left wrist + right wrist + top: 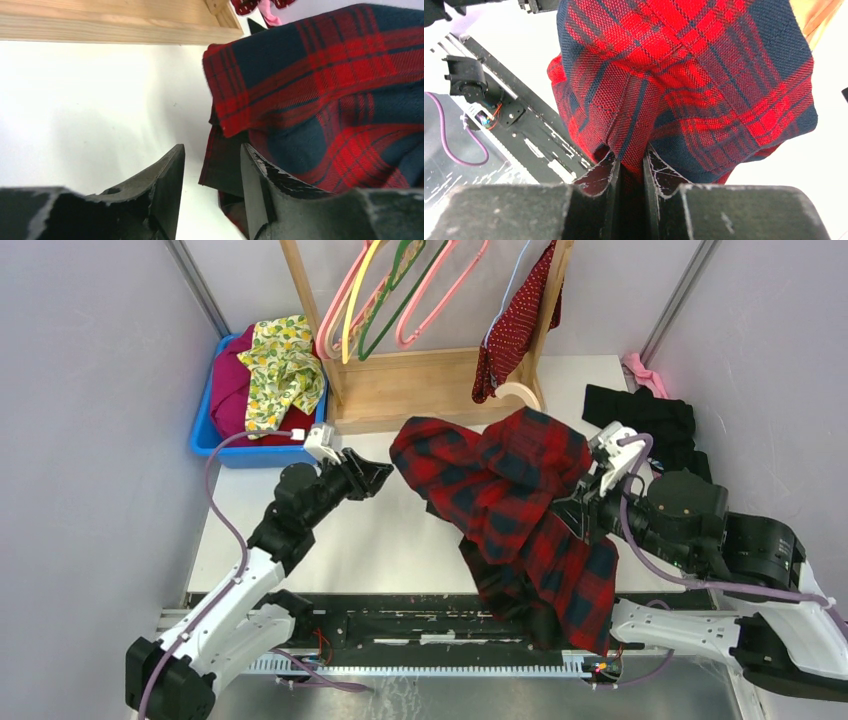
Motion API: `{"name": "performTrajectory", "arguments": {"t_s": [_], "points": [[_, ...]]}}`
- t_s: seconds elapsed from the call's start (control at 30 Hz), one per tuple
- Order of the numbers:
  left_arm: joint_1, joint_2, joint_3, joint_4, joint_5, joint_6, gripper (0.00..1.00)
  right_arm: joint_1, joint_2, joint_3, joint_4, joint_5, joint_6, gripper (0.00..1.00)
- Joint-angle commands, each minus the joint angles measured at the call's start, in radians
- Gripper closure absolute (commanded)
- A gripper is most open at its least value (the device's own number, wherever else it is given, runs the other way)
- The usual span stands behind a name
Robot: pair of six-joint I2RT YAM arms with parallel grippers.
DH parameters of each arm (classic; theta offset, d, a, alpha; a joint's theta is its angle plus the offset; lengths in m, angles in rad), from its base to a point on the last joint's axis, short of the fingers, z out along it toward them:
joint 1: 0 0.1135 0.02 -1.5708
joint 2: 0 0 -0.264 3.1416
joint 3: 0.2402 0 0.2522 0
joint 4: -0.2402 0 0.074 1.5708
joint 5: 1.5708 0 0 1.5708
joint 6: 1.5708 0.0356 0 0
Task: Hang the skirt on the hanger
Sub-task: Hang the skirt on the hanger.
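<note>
A blue bin (204, 436) sits at the far left of the desk (370, 540), holding a magenta cloth (230, 390) and a lemon-print cloth (282, 368). Just near of it the left hand (378, 476) is released: its jaws stand apart with nothing between them, beside the left edge of the plaid garment (500, 500).

At the far middle stands a wooden rack (420, 390) hung with pink, yellow and green hangers. At the rack's right end another garment (515, 325), dark red with white dots, hangs draped on the thin pale hanger (509, 285). A curved wooden hanger (520, 392) sticks out of the plaid garment.

The plaid garment hangs in the air over the middle of the desk and drapes down toward the near edge. The right hand (578, 512) is clenched on a fold of it, the cloth pinched between its fingers (659, 172). A black cloth (650, 415) and a pink cloth (645, 375) lie at the far right.
</note>
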Motion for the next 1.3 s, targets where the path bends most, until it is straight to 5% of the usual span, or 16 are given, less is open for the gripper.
{"name": "performTrajectory", "arguments": {"t_s": [0.0, 0.27, 0.63, 1.0, 1.27], "points": [[0.004, -0.072, 0.104, -0.154, -0.126, 0.018, 0.46, -0.001, 0.074, 0.141, 0.144, 0.079, -0.020, 0.99], [0.003, -0.037, 0.308, -0.284, -0.032, 0.060, 0.45, 0.000, 0.198, 0.244, 0.119, 0.243, -0.010, 0.99], [-0.052, 0.191, 0.631, -0.299, 0.130, 0.064, 0.49, -0.001, 0.081, 0.131, -0.018, 0.477, 0.037, 0.99], [-0.306, 0.574, 0.875, -0.224, -0.192, 0.145, 0.50, -0.001, -0.063, 0.071, -0.169, 0.540, 0.133, 0.99], [-0.344, 0.730, 0.955, -0.080, -0.465, 0.188, 0.50, -0.001, -0.109, 0.087, -0.231, 0.516, 0.152, 0.99]]}}
